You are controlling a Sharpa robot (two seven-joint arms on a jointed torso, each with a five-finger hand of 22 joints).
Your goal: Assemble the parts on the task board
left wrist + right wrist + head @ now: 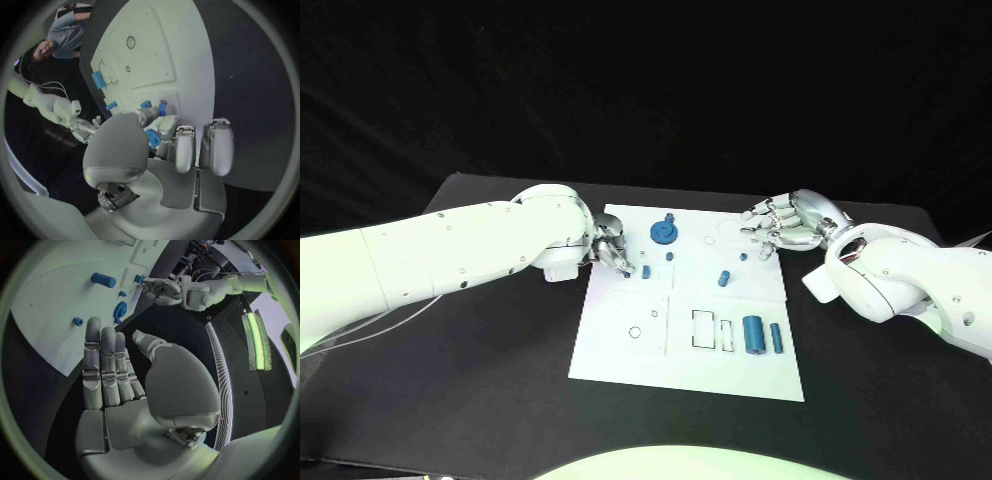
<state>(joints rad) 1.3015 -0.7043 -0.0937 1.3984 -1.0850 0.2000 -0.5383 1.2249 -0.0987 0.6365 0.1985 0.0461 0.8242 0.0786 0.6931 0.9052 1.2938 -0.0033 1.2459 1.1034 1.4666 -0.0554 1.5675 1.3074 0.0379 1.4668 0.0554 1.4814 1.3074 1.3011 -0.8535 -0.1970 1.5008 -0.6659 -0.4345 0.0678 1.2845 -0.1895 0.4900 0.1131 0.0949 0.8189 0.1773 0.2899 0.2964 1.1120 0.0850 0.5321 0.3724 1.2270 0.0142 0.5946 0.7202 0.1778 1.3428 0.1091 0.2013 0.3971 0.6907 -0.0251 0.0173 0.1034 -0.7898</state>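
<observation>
The white task board [687, 350] lies mid-table. A round blue part [666, 232] sits near its far edge. Two small blue parts [671, 256] [648, 270] and a short peg [724, 279] lie below it. Two blue cylinders [753, 334] [776, 337] lie side by side at the right. My left hand [612, 250] hovers at the board's left edge with fingers loosely bent and a small blue part in them. Its fingertips [165, 125] are close to another small part [162, 107]. My right hand [785, 222] is at the far right corner, its fingers [103, 365] straight and empty.
Rectangular slot outlines [704, 330] and a round hole [635, 332] mark the board's near half. Bare black table [459, 390] surrounds the board on all sides. A black curtain backs the scene.
</observation>
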